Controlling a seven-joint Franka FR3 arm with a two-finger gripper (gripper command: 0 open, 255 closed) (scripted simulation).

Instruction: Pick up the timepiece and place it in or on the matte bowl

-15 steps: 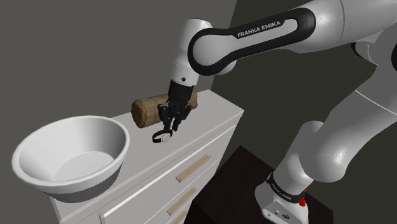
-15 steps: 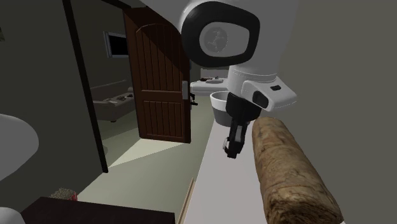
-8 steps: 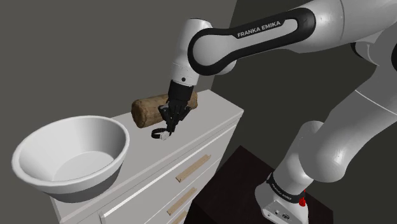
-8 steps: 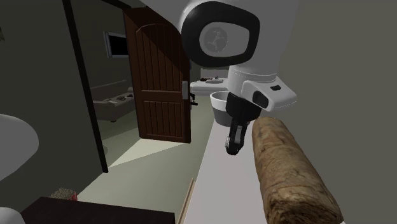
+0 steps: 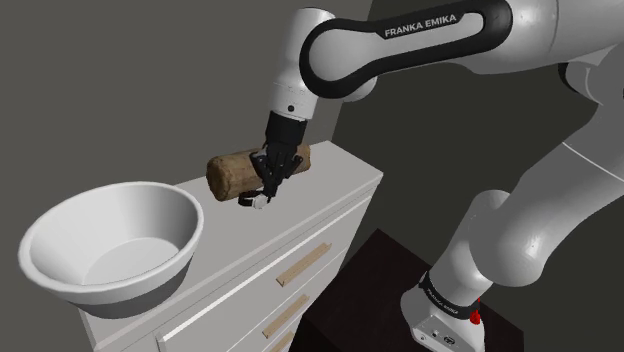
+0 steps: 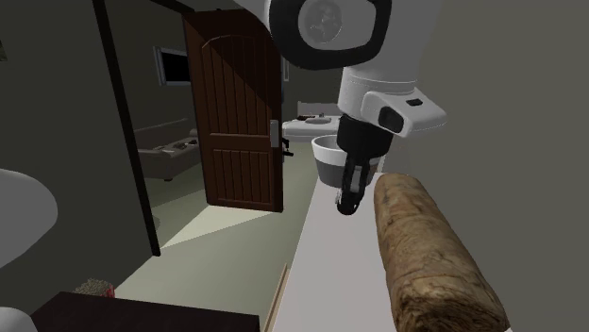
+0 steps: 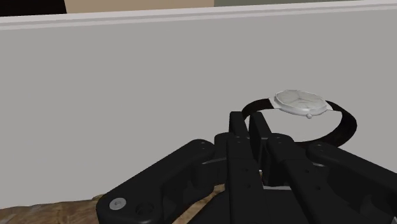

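Shoulder view: a white robot arm with dark joints (image 5: 400, 50) reaches from its dark box stand (image 5: 370, 290) over the flat white worktop (image 5: 335, 185) of a chest of drawers with pale wooden handles (image 5: 302, 265).
Fingers: the black gripper (image 5: 265, 188) points down at the worktop, its fingers (image 7: 238, 124) together and clamped on the strap of the watch.
Timepiece: a wristwatch with a round white face and a looped black strap (image 5: 250, 200) hangs from the fingertips, in front of the middle of the log in the shoulder view; it looks to be just above the surface, though contact cannot be ruled out.
Wrist view: the white watch face (image 7: 299, 102) lies face-up just beyond the fingertips, with the strap curving round behind it and back between the fingers.
Bowl: a wide, matte, pale grey round bowl (image 5: 170, 280) sits at the worktop's end on the shoulder view's left, well apart from the watch.
Log: a brown, rough-textured cylinder (image 5: 228, 175) lies on its side at the far edge of the worktop, behind the gripper.
Second exterior view: the gripper (image 6: 349, 193) hangs between the near log (image 6: 429, 255) and the far bowl (image 6: 330, 162); a brown wooden door (image 6: 241, 113) stands open on the left.
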